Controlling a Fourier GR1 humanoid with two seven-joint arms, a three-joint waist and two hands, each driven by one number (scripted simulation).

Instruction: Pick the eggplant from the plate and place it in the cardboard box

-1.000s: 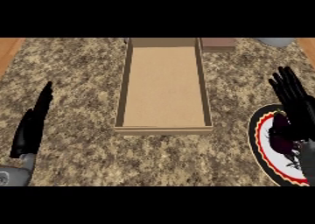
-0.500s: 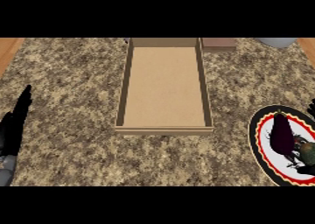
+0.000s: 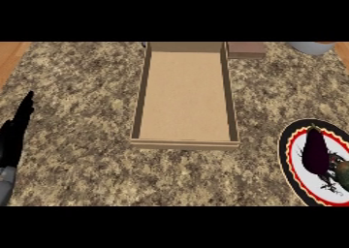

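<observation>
Matt cardboard box [image 3: 184,97], speckled stone counter [image 3: 77,97]

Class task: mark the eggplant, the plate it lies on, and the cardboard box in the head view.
eggplant [image 3: 315,151], head view, on its dark purple body.
plate [image 3: 286,151], head view, on its left rim.
cardboard box [image 3: 184,97], head view, on its bare floor.

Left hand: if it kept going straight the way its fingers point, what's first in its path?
Nothing, apparently: the left hand points up the counter, left of the cardboard box; height above the counter is unclear.
</observation>
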